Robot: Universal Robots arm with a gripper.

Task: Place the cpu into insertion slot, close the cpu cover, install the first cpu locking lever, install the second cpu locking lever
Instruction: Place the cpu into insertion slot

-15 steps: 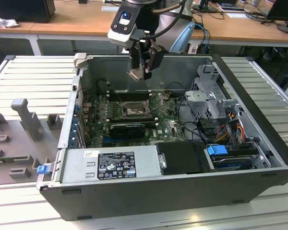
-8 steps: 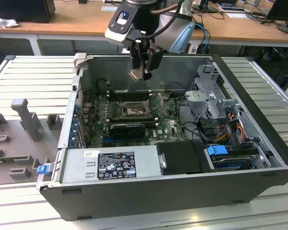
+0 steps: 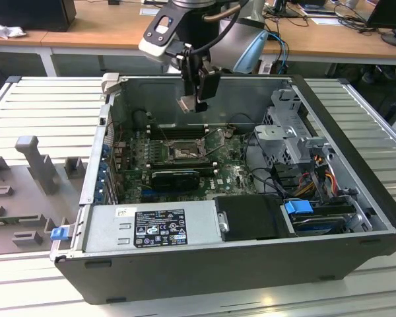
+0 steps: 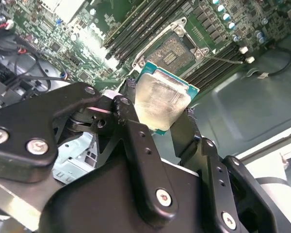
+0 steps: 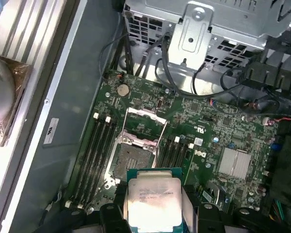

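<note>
Exterior view: end effector point(image 3: 197, 99) at upper centre of the frame, above the open computer case point(image 3: 356, 172), clenched on the cpu point(image 3: 187, 104); insertion slot point(image 3: 183, 151) lower down, well apart.

Second wrist view: black fingers point(image 4: 136, 141) pinching opposite edges of the cpu point(image 4: 162, 99), silvery top to camera.

First wrist view: cpu cover point(image 5: 145, 119) swung open beside the bare insertion slot point(image 5: 131, 160), harder to tell in the exterior view; cpu point(image 5: 154, 201) unseated.

arm point(image 3: 204, 23): reached in from above, wrist bent down | gripper point(image 3: 193, 99): pointed downward, held in mid-air | fingers point(image 4: 136, 133): closed from two sides on the cpu point(image 4: 162, 99), gripped by opposite edges, held clear of everything
</note>
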